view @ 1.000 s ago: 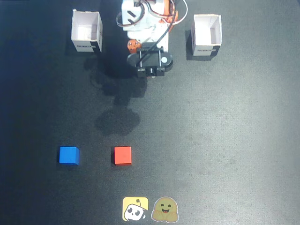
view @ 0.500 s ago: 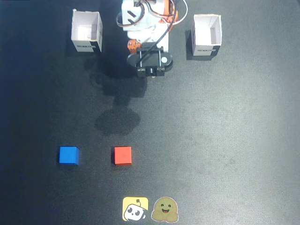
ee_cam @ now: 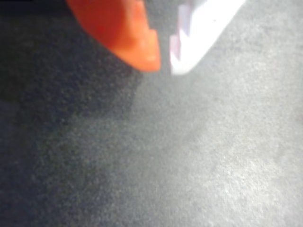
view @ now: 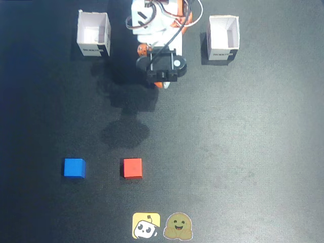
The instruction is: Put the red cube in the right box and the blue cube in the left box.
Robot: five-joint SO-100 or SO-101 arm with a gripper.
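In the fixed view, the red cube (view: 132, 168) sits low and left of the middle, sides square with the frame. The blue cube (view: 74, 167) sits further left, apart from it. Neither has a long side. In the wrist view, the gripper (ee_cam: 163, 66) tips almost touch and hold nothing.

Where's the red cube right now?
In the fixed view the red cube sits on the mat, lower left of centre, just right of the blue cube and above the yellow sticker.

Blue cube (view: 74, 167) left of red cube (view: 132, 167), apart, flat.
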